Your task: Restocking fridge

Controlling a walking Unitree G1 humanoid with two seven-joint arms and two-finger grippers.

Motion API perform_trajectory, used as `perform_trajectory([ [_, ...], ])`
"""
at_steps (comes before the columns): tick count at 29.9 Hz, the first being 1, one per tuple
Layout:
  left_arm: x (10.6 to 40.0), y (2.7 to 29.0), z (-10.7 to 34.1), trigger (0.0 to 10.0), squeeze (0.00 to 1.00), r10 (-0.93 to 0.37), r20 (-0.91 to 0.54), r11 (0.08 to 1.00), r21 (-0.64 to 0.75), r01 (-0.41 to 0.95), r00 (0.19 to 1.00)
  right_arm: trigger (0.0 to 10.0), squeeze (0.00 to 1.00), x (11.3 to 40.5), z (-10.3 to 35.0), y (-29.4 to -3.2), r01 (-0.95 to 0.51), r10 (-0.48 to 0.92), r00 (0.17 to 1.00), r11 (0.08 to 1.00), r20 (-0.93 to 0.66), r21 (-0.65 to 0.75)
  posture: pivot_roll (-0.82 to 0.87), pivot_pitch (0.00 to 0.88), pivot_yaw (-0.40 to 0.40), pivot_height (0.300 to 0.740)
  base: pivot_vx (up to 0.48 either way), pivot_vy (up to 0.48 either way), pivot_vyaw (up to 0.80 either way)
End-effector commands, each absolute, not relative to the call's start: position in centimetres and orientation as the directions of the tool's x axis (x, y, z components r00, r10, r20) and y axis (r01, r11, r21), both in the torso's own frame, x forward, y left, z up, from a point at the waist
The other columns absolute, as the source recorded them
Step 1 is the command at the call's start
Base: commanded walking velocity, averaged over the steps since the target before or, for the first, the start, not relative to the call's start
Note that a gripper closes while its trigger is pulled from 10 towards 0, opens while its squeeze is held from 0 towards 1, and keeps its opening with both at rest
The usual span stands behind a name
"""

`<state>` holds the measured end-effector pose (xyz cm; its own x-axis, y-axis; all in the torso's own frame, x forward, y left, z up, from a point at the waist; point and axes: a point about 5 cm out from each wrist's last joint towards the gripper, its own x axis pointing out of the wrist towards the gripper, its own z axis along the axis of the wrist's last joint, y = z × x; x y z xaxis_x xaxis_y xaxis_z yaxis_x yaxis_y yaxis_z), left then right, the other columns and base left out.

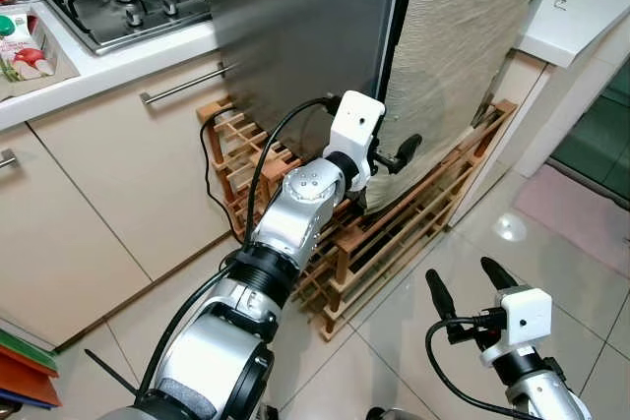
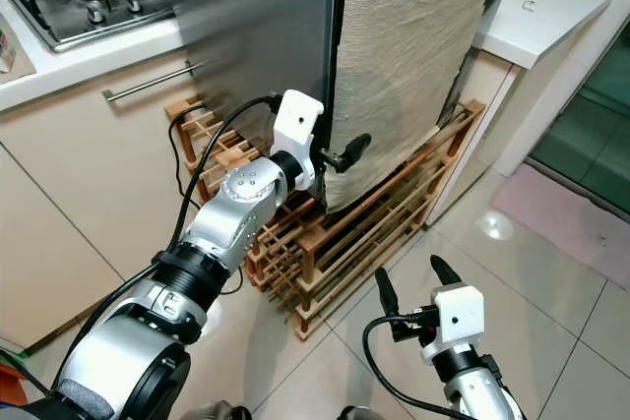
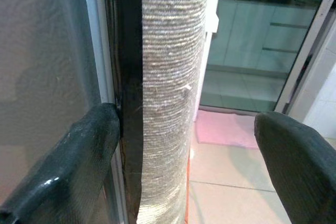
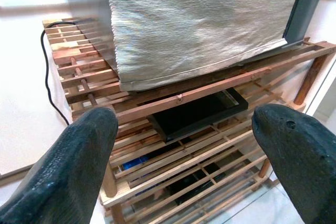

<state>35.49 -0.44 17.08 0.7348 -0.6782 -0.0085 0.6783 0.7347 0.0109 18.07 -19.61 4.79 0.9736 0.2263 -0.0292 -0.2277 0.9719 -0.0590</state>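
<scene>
The fridge (image 1: 305, 36) stands on a low wooden rack (image 1: 394, 233) beside the kitchen cabinet (image 1: 118, 184), with a beige woven cloth (image 1: 463, 56) hanging over its front down to the rack. The left gripper (image 1: 394, 157) is raised to the seam where the grey side panel meets the covered door; its fingers stand apart, one finger (image 3: 86, 150) pressed at the dark edge strip, the other out in the open on the far side of the cloth. Nothing is clamped. Judgement: the door is stiff and fairly heavy and its seal will likely resist, while the cloth is soft and loose and will slip or bunch under a pinch. Hold should be taken on the rigid door edge behind the cloth, not on the fabric. The right gripper (image 1: 471, 292) hangs low over the tiled floor (image 1: 571, 272), fingers spread and empty, well apart from the door and pointed toward the rack.
</scene>
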Motion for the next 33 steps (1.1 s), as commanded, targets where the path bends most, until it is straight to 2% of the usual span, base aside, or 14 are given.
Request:
perform_trajectory([
  [1,33.8,-5.2,18.8,10.0,0.00,-0.782,0.038,0.622,-0.032,0.782,0.623,10.0,0.00,18.1,5.0,-19.8,-0.231,0.230,0.973,0.971,-0.032,-0.067,-0.03,0.054,0.015,0.740,0.000,0.000,0.00],
  [3,33.1,-6.2,19.4,10.0,0.00,-0.828,0.056,0.556,-0.040,0.830,0.557,10.0,0.00,18.1,5.0,-19.8,-0.238,0.236,0.971,0.969,-0.035,-0.061,-0.03,0.054,0.016,0.740,0.000,0.000,0.00],
  [11,31.7,-8.2,21.6,10.0,0.00,-0.891,0.147,0.420,-0.086,0.903,0.429,10.0,0.00,18.1,4.6,-19.9,-0.253,0.248,0.965,0.966,-0.090,-0.052,-0.03,0.048,0.015,0.740,0.000,0.000,0.00],
  [14,31.0,-8.7,22.7,10.0,0.00,-0.908,0.201,0.354,-0.098,0.930,0.367,10.0,0.00,18.0,4.4,-20.0,-0.248,0.239,0.963,0.966,-0.121,-0.067,-0.03,0.046,0.017,0.740,0.000,0.000,0.00],
  [15,30.5,-8.8,23.4,10.0,0.00,-0.917,0.231,0.308,-0.106,0.945,0.325,10.0,0.00,17.9,4.3,-20.0,-0.249,0.237,0.962,0.966,-0.138,-0.072,-0.03,0.045,0.019,0.740,0.000,0.000,0.00],
  [19,29.9,-8.9,24.2,10.0,0.00,-0.925,0.270,0.241,-0.132,0.962,0.269,10.0,0.00,17.9,4.3,-20.0,-0.248,0.235,0.960,0.966,-0.151,-0.073,-0.03,0.044,0.021,0.740,0.000,0.000,0.00],
  [28,28.6,-8.7,25.9,10.0,0.00,-0.928,0.335,0.109,-0.178,0.978,0.164,10.0,0.00,18.0,4.3,-19.8,-0.245,0.231,0.959,0.967,-0.166,-0.069,-0.02,0.046,0.022,0.740,0.000,0.000,0.00],
  [33,28.7,-8.5,25.8,10.0,0.00,-0.932,0.320,0.125,-0.163,0.979,0.172,10.0,0.00,18.1,4.4,-19.8,-0.245,0.231,0.959,0.967,-0.165,-0.074,-0.02,0.047,0.020,0.740,0.000,0.000,0.00],
])
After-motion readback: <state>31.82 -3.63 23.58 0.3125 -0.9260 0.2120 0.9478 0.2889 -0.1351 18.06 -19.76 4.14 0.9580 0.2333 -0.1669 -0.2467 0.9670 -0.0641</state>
